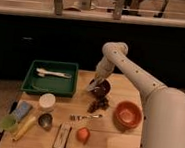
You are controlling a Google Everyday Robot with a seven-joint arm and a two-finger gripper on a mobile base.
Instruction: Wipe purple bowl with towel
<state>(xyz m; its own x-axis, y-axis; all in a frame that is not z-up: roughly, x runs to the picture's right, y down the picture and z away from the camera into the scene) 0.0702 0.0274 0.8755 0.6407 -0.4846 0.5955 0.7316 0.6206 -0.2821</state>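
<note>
At the back middle of the table (109, 147), your gripper (95, 84) is hanging low over the left rim of the purple bowl (103, 90), with the arm reaching down to it from above. A pale scrap, the towel (90, 87), is showing right at the gripper's tip, on the bowl's left edge and touching it or very nearly so. Whether the gripper is clamping that cloth or only pressing against it is not showing, so you are not able to say how wide it is standing. The bowl is sitting upright just right of the green tray (54, 86) and just behind a dark clump (98, 106). The orange bowl (128, 114) is lying near, to its front right, apart from it. By the look of it, the coming stroke is turning on one thing: the bowl's hollow is lying to the right of the tip and slightly toward the camera. So you are needing to carry the towel rightward and down into the bowl, not further left toward the tray. You are probably partway into the wiping, with the cloth working at the rim, not the bottom. Be watching the bowl too, since it looks light and may be sliding toward the clump under a push.
</note>
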